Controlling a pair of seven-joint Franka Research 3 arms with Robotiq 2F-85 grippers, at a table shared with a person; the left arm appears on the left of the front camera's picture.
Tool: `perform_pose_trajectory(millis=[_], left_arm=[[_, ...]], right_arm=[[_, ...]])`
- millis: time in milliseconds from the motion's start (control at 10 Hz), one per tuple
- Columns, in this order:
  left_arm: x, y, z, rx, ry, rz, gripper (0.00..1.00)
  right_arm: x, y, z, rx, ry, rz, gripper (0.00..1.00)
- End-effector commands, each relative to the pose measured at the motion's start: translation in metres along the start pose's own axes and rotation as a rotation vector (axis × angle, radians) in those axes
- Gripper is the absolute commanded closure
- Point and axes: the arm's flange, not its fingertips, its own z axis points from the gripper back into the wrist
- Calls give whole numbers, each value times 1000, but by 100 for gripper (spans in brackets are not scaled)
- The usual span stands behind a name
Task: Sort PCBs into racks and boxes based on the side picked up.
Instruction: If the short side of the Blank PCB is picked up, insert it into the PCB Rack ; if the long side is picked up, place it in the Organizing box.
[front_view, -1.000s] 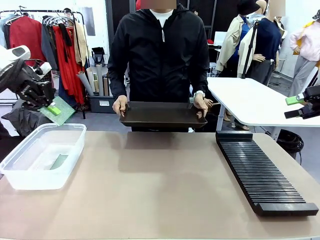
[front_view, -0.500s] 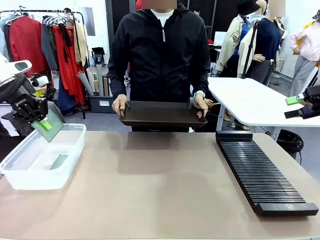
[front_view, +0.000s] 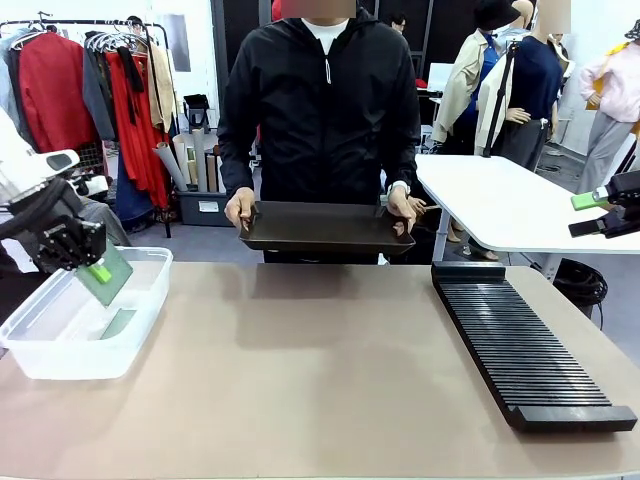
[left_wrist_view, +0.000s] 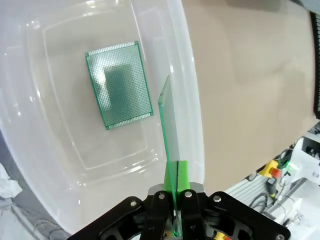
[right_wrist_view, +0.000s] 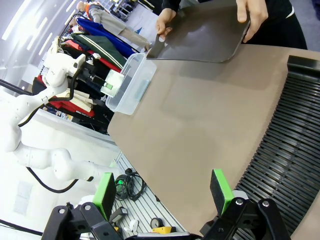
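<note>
My left gripper (front_view: 98, 272) (left_wrist_view: 176, 192) is shut on a green PCB (front_view: 106, 272) (left_wrist_view: 168, 132), held on edge over the clear plastic box (front_view: 40, 345) (left_wrist_view: 195, 125) at the table's left. A second PCB (front_view: 118, 322) (left_wrist_view: 119, 84) lies flat on the box's floor. The long black slotted rack (front_view: 520, 345) (right_wrist_view: 290, 150) lies at the table's right side. My right gripper (front_view: 596, 207) (right_wrist_view: 163, 191) hangs open and empty off the right edge, above the rack's end in its own wrist view.
A person across the table holds a shallow black tray (front_view: 325, 228) (right_wrist_view: 200, 35) with both hands above the far edge. The left arm (right_wrist_view: 60, 75) stands beside the box in the right wrist view. A white table (front_view: 500, 205) stands behind at right.
My left gripper has come down with the PCB, lower over the box. The person and right arm have stayed still.
</note>
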Motion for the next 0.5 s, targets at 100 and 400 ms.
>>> perform_pose_trajectory(millis=[100, 400], left_arm=[[-6, 22, -29, -19, 6, 23, 100], [-12, 38, -57, -29, 5, 27, 100]], right_arm=[[1, 2, 0, -1, 1, -1, 0], [1, 2, 0, -1, 1, -1, 0]])
